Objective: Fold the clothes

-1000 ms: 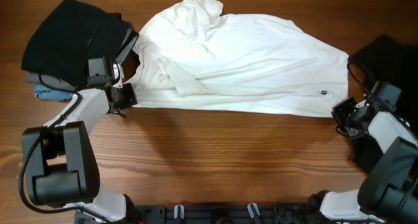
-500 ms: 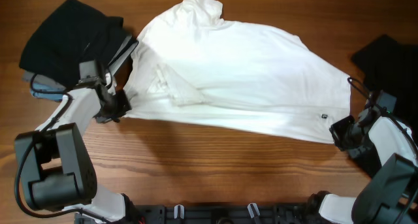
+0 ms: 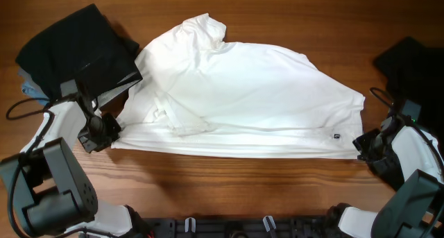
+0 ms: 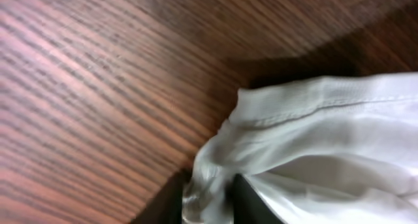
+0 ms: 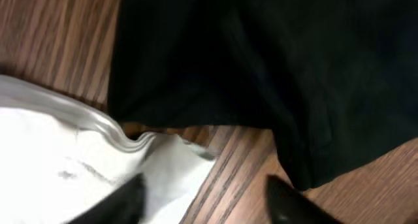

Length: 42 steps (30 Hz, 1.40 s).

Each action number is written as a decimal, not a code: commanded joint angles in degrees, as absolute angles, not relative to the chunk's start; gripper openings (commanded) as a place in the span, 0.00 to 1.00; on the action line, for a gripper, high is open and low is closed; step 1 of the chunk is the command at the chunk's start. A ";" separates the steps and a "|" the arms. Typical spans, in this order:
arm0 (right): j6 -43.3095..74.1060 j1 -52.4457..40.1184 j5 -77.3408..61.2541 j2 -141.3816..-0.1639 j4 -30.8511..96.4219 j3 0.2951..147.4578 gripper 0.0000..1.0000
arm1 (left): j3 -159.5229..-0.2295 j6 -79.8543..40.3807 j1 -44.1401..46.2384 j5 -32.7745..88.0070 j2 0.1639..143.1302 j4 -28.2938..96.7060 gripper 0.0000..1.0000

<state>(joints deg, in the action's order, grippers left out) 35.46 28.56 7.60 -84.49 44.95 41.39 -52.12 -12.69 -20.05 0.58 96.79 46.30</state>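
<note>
White T-shirt point(image 3: 243, 92) spread across the middle of the worktop point(image 3: 229, 189), hem along the near side, small black tag point(image 3: 336, 135) near its right end; black garment point(image 3: 413, 64) bunched at the right edge. Left gripper point(image 3: 97, 130) at the hem's left corner, fingers narrowly either side of the cloth; cannot tell whether they pinch it. Right gripper point(image 3: 366, 144) at the hem's right corner, jaws clearly apart, cloth loose between them.

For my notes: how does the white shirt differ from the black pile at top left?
The shirt is white and spread wide across the middle; the pile is black and bunched in a corner. The shirt is much larger than the pile. Both are cloth on the table.
</note>
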 commanded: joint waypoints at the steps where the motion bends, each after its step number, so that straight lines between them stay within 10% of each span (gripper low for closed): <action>1: 35.92 28.58 8.73 -82.98 45.74 43.75 0.71 | -51.44 -11.99 -18.61 0.54 90.45 46.54 0.37; 8: 26.06 28.56 -6.92 -78.76 45.36 50.17 0.69 | -53.06 -10.26 -12.16 9.28 77.14 47.18 0.43; 13: 22.55 28.56 -16.78 -74.13 43.68 51.03 0.68 | -52.62 -11.16 -2.79 13.67 74.35 47.18 0.14; 32: 35.11 30.79 10.44 -74.65 52.86 50.89 0.96 | -51.53 -13.93 3.86 11.97 81.56 44.69 0.17; 42: 6.92 32.97 -31.70 -74.67 47.09 50.89 0.94 | -51.53 -13.93 3.86 11.94 81.56 43.70 0.22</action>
